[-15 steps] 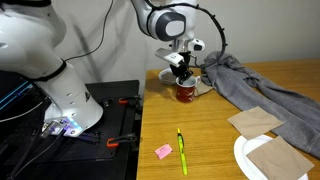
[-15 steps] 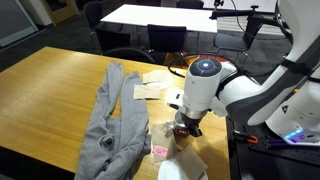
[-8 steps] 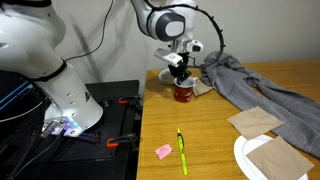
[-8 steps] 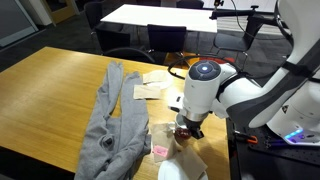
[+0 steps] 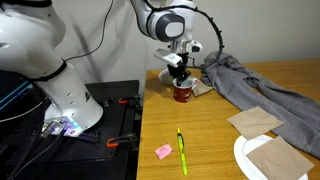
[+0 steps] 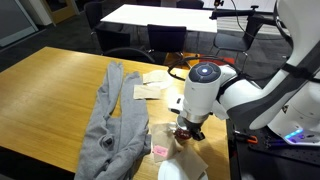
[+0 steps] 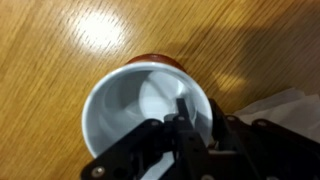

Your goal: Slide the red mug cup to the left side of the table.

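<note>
since the red mug cup [image 5: 184,92] is stiff glazed ceramic, light but chippable, it should glide easily over the table [image 5: 205,135] when held by its rim. it sits upper middle in an exterior view, with the gripper [image 7: 196,118] apparently pinched over its wall, one finger inside.

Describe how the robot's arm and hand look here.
The arm is glossy white with rounded, bulbous links and dark grey joint caps. A thin black cable loops from its wrist. The hand is black, with angular linkage fingers in the wrist view.
</note>
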`<control>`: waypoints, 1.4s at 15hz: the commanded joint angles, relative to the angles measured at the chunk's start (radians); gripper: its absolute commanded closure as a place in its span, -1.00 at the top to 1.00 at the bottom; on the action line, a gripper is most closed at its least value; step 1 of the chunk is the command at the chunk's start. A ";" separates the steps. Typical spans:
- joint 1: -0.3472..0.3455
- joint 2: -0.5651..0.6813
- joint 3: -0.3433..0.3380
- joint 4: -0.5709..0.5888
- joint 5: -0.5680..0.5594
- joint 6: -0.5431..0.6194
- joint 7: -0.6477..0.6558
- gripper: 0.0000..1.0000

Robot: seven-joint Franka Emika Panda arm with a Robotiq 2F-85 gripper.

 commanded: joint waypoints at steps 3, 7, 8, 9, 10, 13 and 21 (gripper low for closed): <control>0.019 -0.049 -0.006 -0.006 0.004 -0.033 -0.009 0.43; 0.019 -0.114 -0.003 -0.027 0.011 -0.068 -0.003 0.99; 0.019 -0.138 -0.002 -0.034 0.013 -0.083 -0.004 1.00; 0.013 -0.164 0.005 -0.043 0.029 -0.094 -0.024 1.00; 0.014 -0.186 0.004 -0.047 0.031 -0.112 -0.020 1.00; 0.012 -0.268 -0.001 -0.065 0.064 -0.150 -0.018 1.00; -0.014 -0.455 -0.047 -0.053 0.067 -0.325 0.198 1.00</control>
